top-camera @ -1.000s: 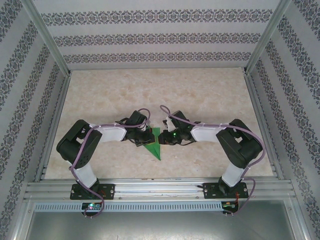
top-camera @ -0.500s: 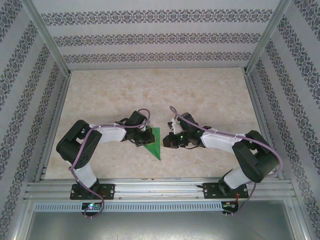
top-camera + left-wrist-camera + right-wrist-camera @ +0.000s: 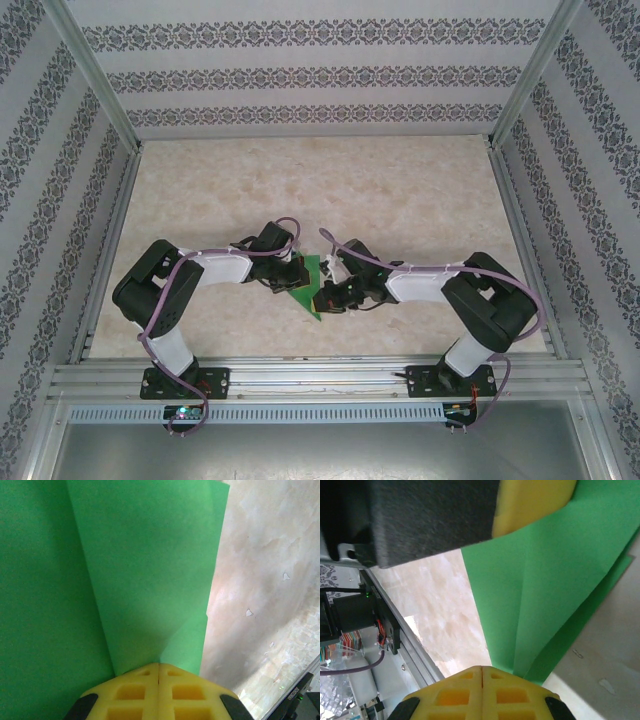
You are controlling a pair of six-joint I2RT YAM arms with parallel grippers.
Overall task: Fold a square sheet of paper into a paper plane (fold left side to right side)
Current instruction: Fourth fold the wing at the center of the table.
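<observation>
The square sheet of paper (image 3: pixel 311 271) is bright green and folded into a pointed shape with layered flaps, lying flat at the table's near middle. My left gripper (image 3: pixel 296 277) is shut, its yellow tips (image 3: pixel 159 666) set on the paper (image 3: pixel 150 570) where two creases meet. My right gripper (image 3: pixel 326 297) is shut too, its tips (image 3: pixel 482 668) at the near edge of the paper (image 3: pixel 555 580) over the overlapping layers. In the right wrist view the left gripper's yellow finger (image 3: pixel 535 500) sits on the paper's far part.
The marbled beige table (image 3: pixel 300 190) stretches behind the arms. Patterned walls with metal posts close in the left, right and back. An aluminium rail (image 3: pixel 320 380) runs along the near edge, also in the right wrist view (image 3: pixel 405 630).
The right arm swung out to the right of the paper while its jaws shut, then came back left and down onto the paper's near part. The left gripper stayed put.
</observation>
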